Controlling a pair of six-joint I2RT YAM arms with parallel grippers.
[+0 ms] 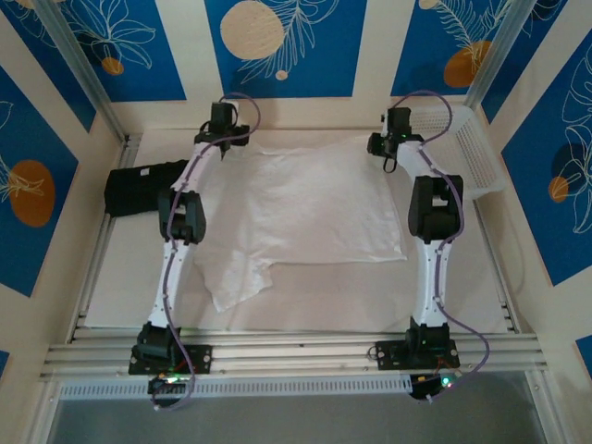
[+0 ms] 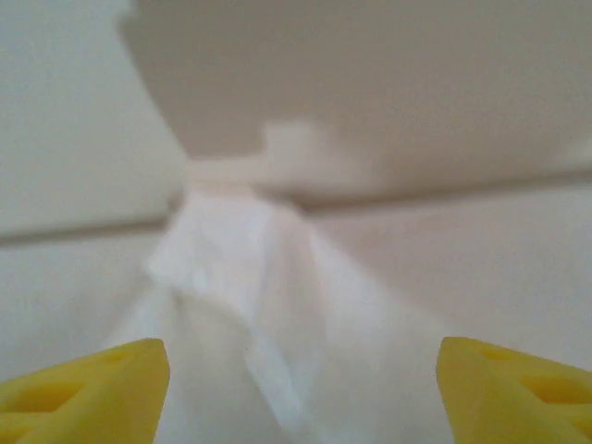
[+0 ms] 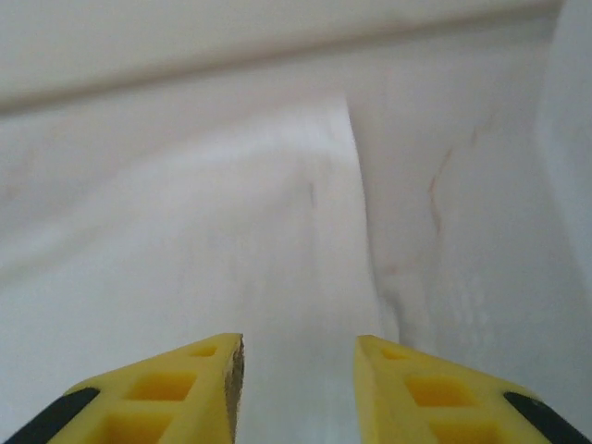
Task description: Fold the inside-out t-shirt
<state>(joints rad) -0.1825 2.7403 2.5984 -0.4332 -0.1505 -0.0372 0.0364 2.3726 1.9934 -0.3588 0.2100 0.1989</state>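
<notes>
White t-shirt (image 1: 305, 213) lies spread flat mid-table (image 1: 120, 296), with a rumpled flap hanging toward the near left corner. Black garment (image 1: 139, 190) sits off the shirt's left edge, partly under the left arm (image 1: 176, 268). White basket (image 1: 474, 148) is at the far right, apart from the shirt.

Both arms reach to the far edge of the shirt, left arm over its far left corner and right arm (image 1: 430, 268) over its far right corner.

Left gripper (image 2: 305, 398): jaws wide apart, one yellow fingertip (image 2: 92, 388) at each lower corner of the left wrist view. Nothing is clamped. A bunched peak of the shirt rises just ahead of the gap and runs down between the two tips. The view is blurred, so I can't tell whether the tips touch the cloth.

Right gripper (image 3: 301, 370): jaws parted, but with a much narrower gap than the left. Nothing is gripped between the fingertips (image 3: 185, 388). Pale cloth shows through the gap and ahead of it. A raised edge or crease of the shirt runs away from the right-hand tip toward the far wall, with the smooth cloth left of that line. Contact with the cloth isn't clear here either.
</notes>
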